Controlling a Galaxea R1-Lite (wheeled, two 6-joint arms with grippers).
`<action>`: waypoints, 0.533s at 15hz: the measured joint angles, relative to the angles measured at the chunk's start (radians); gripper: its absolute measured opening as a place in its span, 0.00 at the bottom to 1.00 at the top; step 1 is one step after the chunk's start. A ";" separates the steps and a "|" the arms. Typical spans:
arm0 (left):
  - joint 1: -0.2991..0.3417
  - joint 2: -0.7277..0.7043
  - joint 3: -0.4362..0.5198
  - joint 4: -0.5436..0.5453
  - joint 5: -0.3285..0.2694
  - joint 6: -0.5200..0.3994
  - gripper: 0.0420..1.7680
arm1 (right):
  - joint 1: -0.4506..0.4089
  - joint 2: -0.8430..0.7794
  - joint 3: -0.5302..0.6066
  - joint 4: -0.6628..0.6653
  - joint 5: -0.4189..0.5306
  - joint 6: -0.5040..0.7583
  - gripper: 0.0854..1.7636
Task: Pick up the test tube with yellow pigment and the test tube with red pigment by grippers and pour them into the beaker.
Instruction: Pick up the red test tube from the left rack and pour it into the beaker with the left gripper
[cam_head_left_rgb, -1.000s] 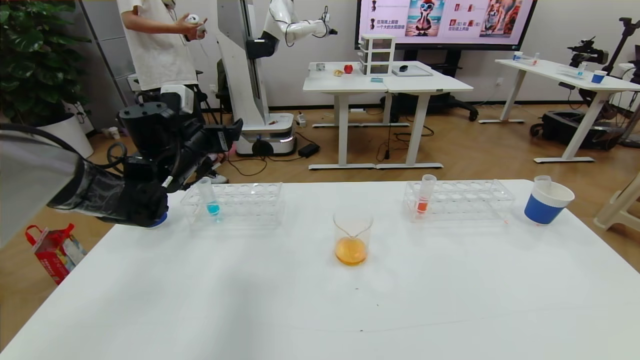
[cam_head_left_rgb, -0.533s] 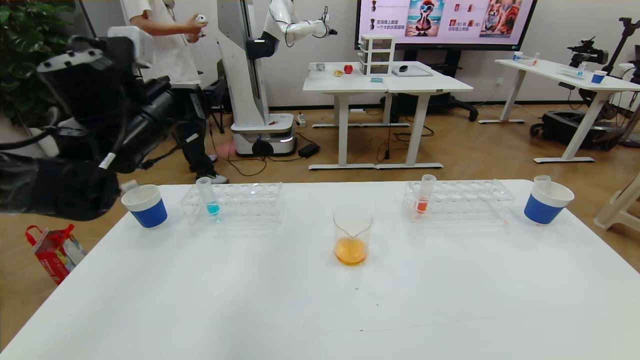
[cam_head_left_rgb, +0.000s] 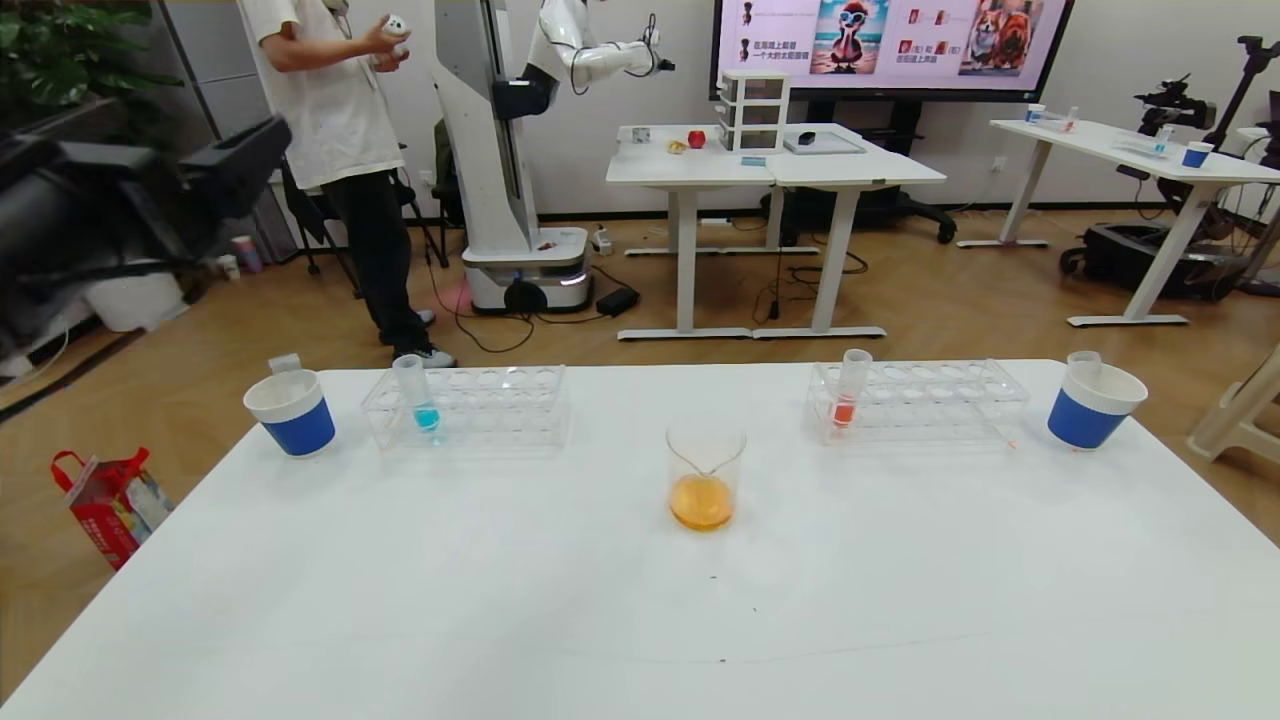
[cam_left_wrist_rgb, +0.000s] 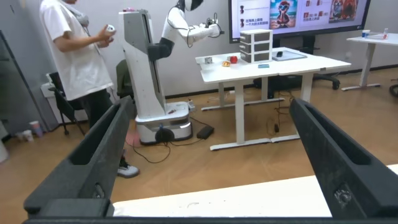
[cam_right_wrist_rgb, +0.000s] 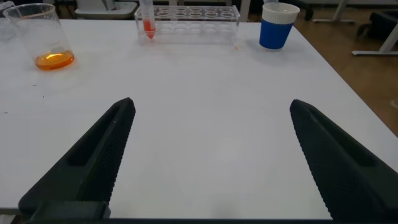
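Left end effector (cam_head_left_rgb: 240, 160) higher, off cup (cam_head_left_rgb: 291, 411)

We see even, bright indoor light from overhead, with only soft, faint shadows on the white table (cam_head_left_rgb: 500, 600). The left arm (cam_head_left_rgb: 110, 215), at ten o'clock in the head view, is smeared by motion blur. Straight lines bow slightly toward the head view's edges. Both wrist views look a little soft.

Left gripper (cam_left_wrist_rgb: 208, 155) jaws spread wide, nothing between. Beyond: guy in white tee (cam_left_wrist_rgb: 74, 56), white robot (cam_left_wrist_rgb: 152, 68), desks (cam_left_wrist_rgb: 273, 65), wall screen (cam_left_wrist_rgb: 298, 12).
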 joint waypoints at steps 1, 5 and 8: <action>0.001 -0.072 0.047 0.017 0.000 0.016 0.99 | 0.000 0.000 0.000 0.000 0.000 0.000 0.98; 0.004 -0.391 0.181 0.234 -0.001 0.043 0.99 | 0.000 0.000 0.000 0.000 0.000 0.000 0.98; 0.007 -0.621 0.211 0.449 0.002 0.048 0.99 | 0.000 0.000 0.000 0.000 0.000 0.000 0.98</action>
